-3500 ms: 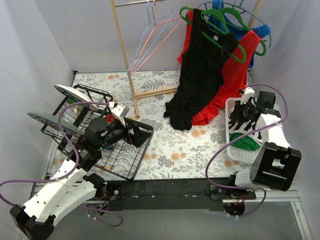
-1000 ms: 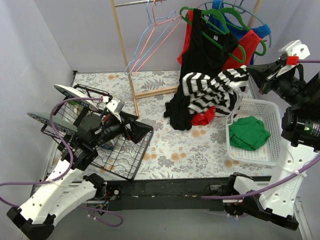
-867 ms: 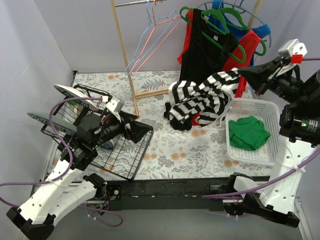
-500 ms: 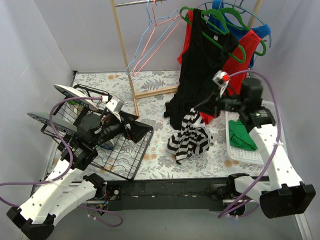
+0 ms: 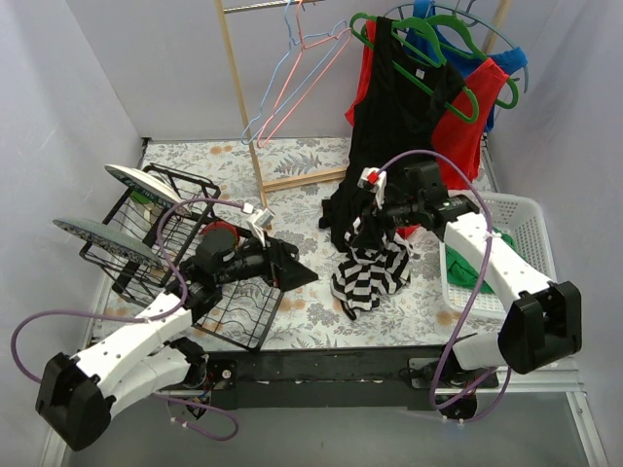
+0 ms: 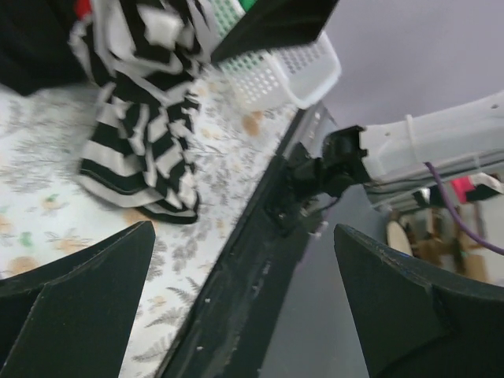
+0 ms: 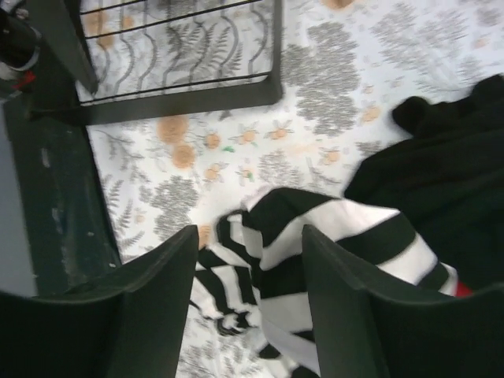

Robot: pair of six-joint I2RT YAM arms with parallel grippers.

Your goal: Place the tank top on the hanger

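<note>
The black-and-white striped tank top (image 5: 372, 274) lies bunched on the floral tablecloth, in front of the hanging black top. My right gripper (image 5: 368, 222) hovers just over its upper end. In the right wrist view that gripper (image 7: 248, 232) is open, and the striped fabric (image 7: 268, 276) shows below and between the fingers, not pinched. My left gripper (image 5: 294, 269) is open and empty, pointing right at the tank top (image 6: 142, 150) from a short way off. In the left wrist view the left gripper (image 6: 244, 228) has its fingers wide apart. The pale pink hanger (image 5: 292, 83) hangs on the rail at the back.
A black wire rack (image 5: 234, 311) holding plates (image 5: 146, 180) stands at the left. A white basket (image 5: 521, 209) with a green garment (image 5: 477, 272) sits at the right. The black top (image 5: 389, 126), red top (image 5: 467, 136), green hangers (image 5: 458, 39) and wooden post (image 5: 238, 97) stand behind.
My right arm swung down from high at the right to the table's middle with the tank top, and its jaws opened. The left arm reached right toward the fabric.
</note>
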